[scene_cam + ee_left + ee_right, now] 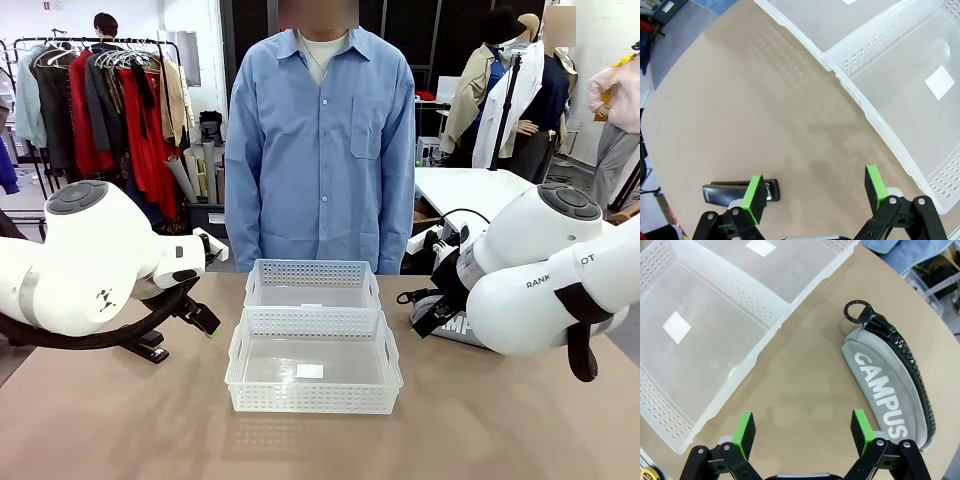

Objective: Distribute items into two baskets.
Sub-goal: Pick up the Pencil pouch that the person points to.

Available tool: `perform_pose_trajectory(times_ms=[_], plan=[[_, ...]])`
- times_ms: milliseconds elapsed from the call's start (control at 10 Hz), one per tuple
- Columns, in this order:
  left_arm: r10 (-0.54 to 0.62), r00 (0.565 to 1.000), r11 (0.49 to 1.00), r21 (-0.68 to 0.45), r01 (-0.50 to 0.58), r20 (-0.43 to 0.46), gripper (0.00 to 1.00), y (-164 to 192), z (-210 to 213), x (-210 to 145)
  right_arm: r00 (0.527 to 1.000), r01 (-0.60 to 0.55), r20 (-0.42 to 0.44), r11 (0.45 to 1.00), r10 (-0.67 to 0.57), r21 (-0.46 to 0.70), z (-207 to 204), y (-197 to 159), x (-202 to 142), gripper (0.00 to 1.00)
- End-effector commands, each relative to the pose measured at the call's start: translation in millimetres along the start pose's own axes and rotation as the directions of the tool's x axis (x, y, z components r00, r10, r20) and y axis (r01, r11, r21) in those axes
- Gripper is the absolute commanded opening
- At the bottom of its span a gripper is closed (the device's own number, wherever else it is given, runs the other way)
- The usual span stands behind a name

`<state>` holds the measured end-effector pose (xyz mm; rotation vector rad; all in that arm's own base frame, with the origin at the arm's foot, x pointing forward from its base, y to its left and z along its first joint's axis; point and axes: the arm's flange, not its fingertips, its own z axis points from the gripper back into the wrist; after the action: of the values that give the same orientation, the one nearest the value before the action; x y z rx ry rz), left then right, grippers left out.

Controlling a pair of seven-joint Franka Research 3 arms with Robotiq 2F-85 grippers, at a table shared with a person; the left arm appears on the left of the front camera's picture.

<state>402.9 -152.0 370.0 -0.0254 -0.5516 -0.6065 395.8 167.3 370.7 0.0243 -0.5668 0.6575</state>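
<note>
With both claws spread apart and empty, the left gripper (815, 192) hung by the stiff, light black stapler (725, 191) left of the two baskets (312, 402), best pinched across its narrow body, and the right gripper (803, 430) by the soft grey pouch (887, 385) on their right, probably best squeezed mid-length.

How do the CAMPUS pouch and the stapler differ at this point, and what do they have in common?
The pouch is grey fabric with white lettering and a black zip; the stapler is plain black and slim. The pouch lies on the robot's right of the baskets, the stapler on their left. Both lie flat on the table, outside the baskets, with nothing gripping them.
</note>
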Motion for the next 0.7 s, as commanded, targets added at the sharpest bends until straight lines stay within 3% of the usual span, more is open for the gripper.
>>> perform_pose_trajectory(times_ms=[0,300,600], plan=[[0.001,1.000,1.000,0.002,-0.001,0.006,1.00,3,4,0,1.000,-0.001,0.003,0.997,0.001,0.075,2,1,-1,1.00],[0.063,0.996,0.997,0.032,-0.065,0.063,1.00,21,28,1,0.998,0.066,0.012,0.988,-0.068,0.138,19,-14,3,1.00],[0.059,0.995,0.998,0.013,-0.060,0.078,1.00,31,44,0,0.998,0.065,0.010,0.991,-0.067,0.113,32,-30,6,1.00]])
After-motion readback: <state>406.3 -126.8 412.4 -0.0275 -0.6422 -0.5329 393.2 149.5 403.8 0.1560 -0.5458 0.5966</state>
